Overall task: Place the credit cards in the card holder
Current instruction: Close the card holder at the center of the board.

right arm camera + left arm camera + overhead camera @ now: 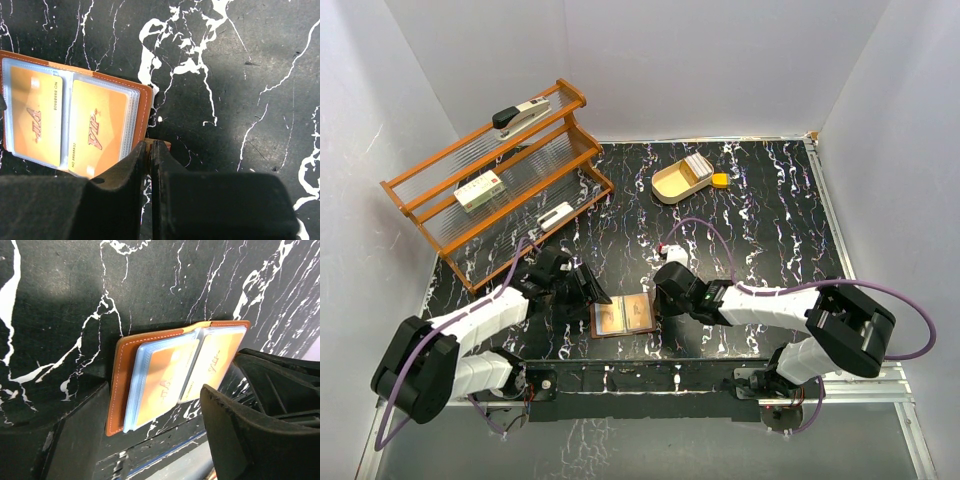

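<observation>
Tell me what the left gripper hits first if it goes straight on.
Most likely the open card holder, lying just ahead between the left gripper's spread fingers, though depth is unclear.

1 card holder, 2 orange cards showing in it. 1 wooden tray w/ 1 card stack, qty unclear. 1 yellow block. 1 rack, 3 shelves: 1 stapler, 1 white-green box, 1 small white item.

The card holder lies open at 9 o'clock on the black marbled table. Two orange credit cards sit in its clear sleeves. At 6 o'clock the right gripper has its fingers pressed almost together, tips at the brown snap tab. Whether they pinch it is unclear.
</observation>
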Controlling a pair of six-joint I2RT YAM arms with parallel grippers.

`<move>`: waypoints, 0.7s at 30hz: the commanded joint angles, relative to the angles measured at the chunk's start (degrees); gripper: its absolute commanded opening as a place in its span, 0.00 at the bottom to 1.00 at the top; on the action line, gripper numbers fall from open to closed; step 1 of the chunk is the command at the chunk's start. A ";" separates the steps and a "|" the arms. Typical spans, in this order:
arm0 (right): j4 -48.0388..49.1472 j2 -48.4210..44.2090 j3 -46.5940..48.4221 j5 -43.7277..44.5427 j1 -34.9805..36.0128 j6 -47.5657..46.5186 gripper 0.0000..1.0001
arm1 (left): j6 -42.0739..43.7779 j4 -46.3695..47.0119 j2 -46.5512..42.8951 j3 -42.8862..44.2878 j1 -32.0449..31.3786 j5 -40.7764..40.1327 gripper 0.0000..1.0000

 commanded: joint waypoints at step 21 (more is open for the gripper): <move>7.63 6.50 2.99 -5.05 0.74 1.58 0.10 | -12.27 24.89 -7.23 -6.26 -0.87 16.64 0.53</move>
